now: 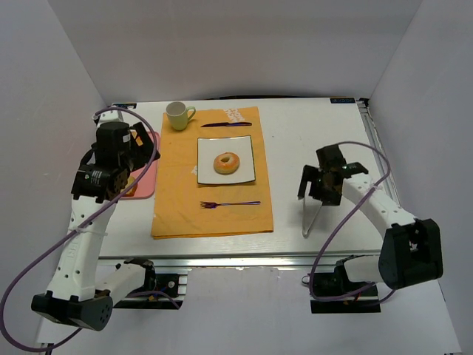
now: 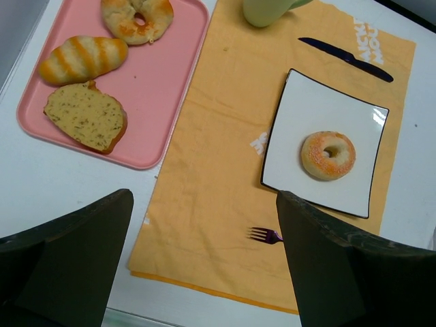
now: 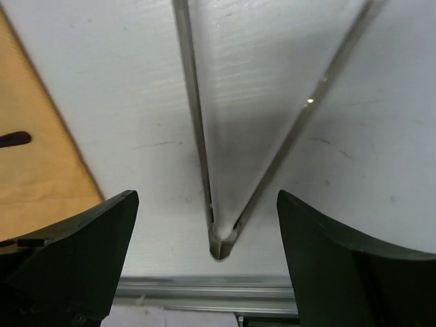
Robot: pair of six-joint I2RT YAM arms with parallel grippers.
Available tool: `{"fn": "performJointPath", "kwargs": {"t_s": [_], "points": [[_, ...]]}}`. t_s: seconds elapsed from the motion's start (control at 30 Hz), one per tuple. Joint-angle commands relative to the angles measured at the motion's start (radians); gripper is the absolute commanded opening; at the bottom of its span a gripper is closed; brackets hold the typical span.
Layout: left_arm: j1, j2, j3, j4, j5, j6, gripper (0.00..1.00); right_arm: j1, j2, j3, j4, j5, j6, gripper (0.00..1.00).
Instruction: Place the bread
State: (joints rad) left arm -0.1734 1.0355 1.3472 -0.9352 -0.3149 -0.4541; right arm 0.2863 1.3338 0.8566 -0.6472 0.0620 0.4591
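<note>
Sitting in the middle of the white plate [image 1: 207, 176], the bread [image 1: 227, 163] lies free. Left fingers [image 2: 68, 259], over the pink tray [image 2: 170, 88], and right fingers [image 3: 75, 259], over metal tongs [image 1: 314, 214] on the surface [image 1: 310, 126], spread wide, holding nothing.

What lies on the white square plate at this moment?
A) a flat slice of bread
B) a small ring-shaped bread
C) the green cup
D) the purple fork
B: the ring-shaped bread sits near the middle of the white plate, while the fork lies off the plate on the orange placemat.
</note>
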Motion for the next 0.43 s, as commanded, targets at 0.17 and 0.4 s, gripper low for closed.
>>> {"fn": "performJointPath", "kwargs": {"t_s": [0.17,0.4], "points": [[-0.027,0.044,-0.022,0.047,0.072,-0.018,0.98,-0.007,-0.249,0.386,-0.268,0.154,-0.027,0.89],[-0.400,0.260,0.035,0.151,-0.030,-0.092,0.98,-0.009,-0.375,0.493,-0.368,0.229,0.024,0.90]]}}
